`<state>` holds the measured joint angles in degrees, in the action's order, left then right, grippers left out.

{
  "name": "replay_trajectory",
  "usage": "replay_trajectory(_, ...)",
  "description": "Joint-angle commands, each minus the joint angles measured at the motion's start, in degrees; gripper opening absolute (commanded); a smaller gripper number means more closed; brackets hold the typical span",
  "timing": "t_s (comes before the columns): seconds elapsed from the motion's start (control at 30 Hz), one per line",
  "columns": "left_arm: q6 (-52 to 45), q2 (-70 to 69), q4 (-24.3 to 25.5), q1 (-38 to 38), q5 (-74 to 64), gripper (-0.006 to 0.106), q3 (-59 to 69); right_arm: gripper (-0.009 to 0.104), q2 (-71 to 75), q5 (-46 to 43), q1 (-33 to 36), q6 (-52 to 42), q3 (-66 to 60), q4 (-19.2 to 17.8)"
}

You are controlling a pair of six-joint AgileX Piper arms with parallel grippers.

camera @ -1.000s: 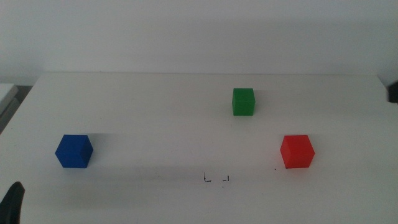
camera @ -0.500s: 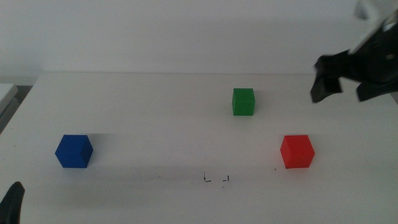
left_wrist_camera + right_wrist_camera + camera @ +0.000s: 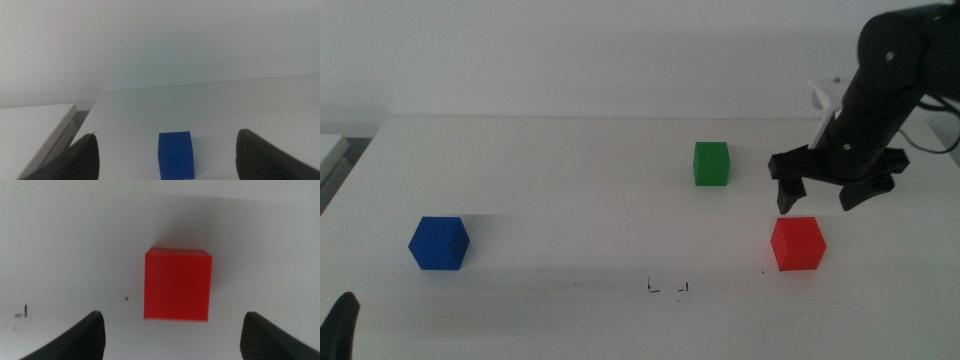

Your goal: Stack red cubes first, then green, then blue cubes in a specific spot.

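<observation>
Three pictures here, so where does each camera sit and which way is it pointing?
Middle view: above the near table edge, looking forward and down; shows red cube, green cube, blue cube, the right hand open above red, the left hand at the bottom corner.
Left wrist view: low on the waiting left arm, facing blue; open jaws show.
Right wrist view: looking down on red; open jaws show.
Shared: each wrist's cube appears in the middle view.

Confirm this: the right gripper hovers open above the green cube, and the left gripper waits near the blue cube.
One thing is wrong: the right gripper hovers open above the red cube, not the green cube, which stands apart. The right wrist view shows red between the jaws. The left gripper does wait near the blue cube.
</observation>
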<state>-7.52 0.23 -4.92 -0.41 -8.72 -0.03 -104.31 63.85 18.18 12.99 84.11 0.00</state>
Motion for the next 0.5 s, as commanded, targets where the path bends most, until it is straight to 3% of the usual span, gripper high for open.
replay_trajectory(0.0, 0.0, -0.2, 0.0, 0.1, 0.8, 0.094, 0.0, 0.090, -1.7, -1.7, 0.1, 0.7, 0.3, -0.9)
replay_trajectory(0.47, 0.0, -0.2, 0.0, 0.1, 0.8, 0.094, 0.0, 0.089, -9.4, -5.2, 0.1, 2.7, 0.3, -1.4)
